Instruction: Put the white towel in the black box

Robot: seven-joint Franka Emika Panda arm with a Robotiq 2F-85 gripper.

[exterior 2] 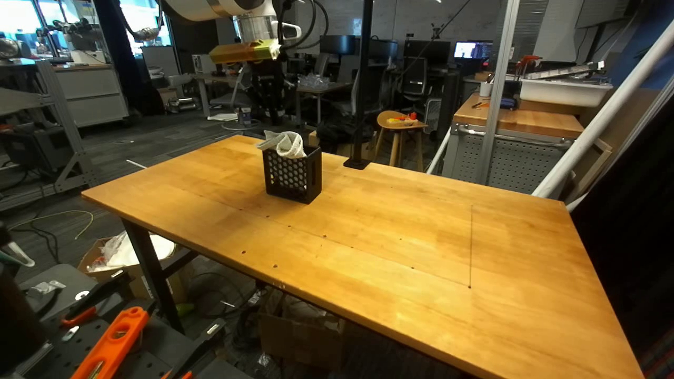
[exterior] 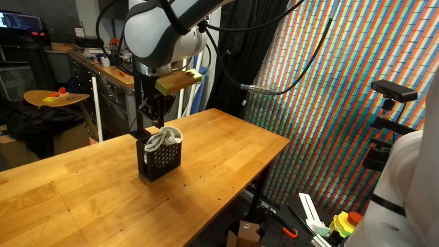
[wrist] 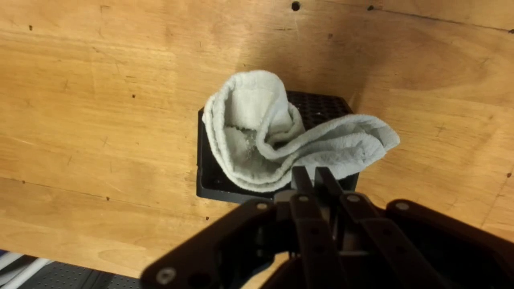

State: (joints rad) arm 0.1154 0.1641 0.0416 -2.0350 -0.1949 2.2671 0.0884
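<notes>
The white towel (exterior: pixel 167 136) lies folded in the top of the black box (exterior: pixel 161 161), with its upper folds above the rim. In the wrist view, one end of the towel (wrist: pixel 345 146) hangs over the side of the box (wrist: pixel 225 195). Both also show in an exterior view, the towel (exterior 2: pixel 289 145) on top and the perforated box (exterior 2: pixel 308 190) upright. My gripper (wrist: pixel 312 174) is slightly open, with a narrow gap between its fingertips and no cloth seen between them. It points down just above the towel, as seen in both exterior views (exterior: pixel 159 125) (exterior 2: pixel 275 120).
The box stands on a wooden table (exterior: pixel 205 164). A black post (exterior 2: pixel 363 105) with a flat base (exterior 2: pixel 356 164) rises from the far table edge close to the box. A wooden stool (exterior 2: pixel 392 120) stands on the floor beyond. Cables (exterior: pixel 308 65) hang from the arm.
</notes>
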